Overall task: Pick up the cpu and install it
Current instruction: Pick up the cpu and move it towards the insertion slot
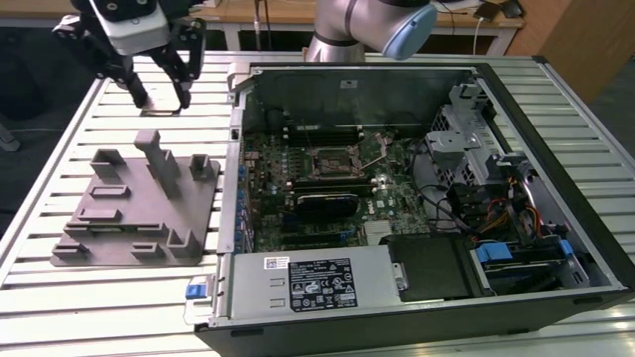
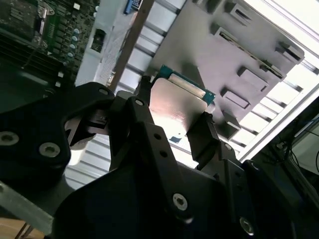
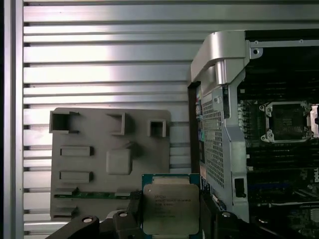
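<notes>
My gripper (image 1: 159, 93) hangs above the slatted table at the exterior view's far left, beyond the grey fixture plate (image 1: 139, 216). It is shut on the cpu (image 3: 169, 209), a flat square chip with a silver top and green rim. Both wrist views show the chip clamped by its edges between the black fingers (image 2: 202, 134). In the exterior view the cpu (image 1: 160, 111) is a thin flat piece at the fingertips. The motherboard socket (image 1: 332, 162) lies open inside the computer case, away from the gripper toward the exterior view's right; it also shows in the first wrist view (image 3: 288, 121).
The open computer case (image 1: 516, 111) takes up the exterior view's right, its metal wall (image 3: 219, 99) standing between the fixture plate and the board. Upright posts (image 1: 159, 160) rise from the plate. A drive cage (image 1: 466, 141), cables and a power supply (image 1: 317, 282) crowd the case.
</notes>
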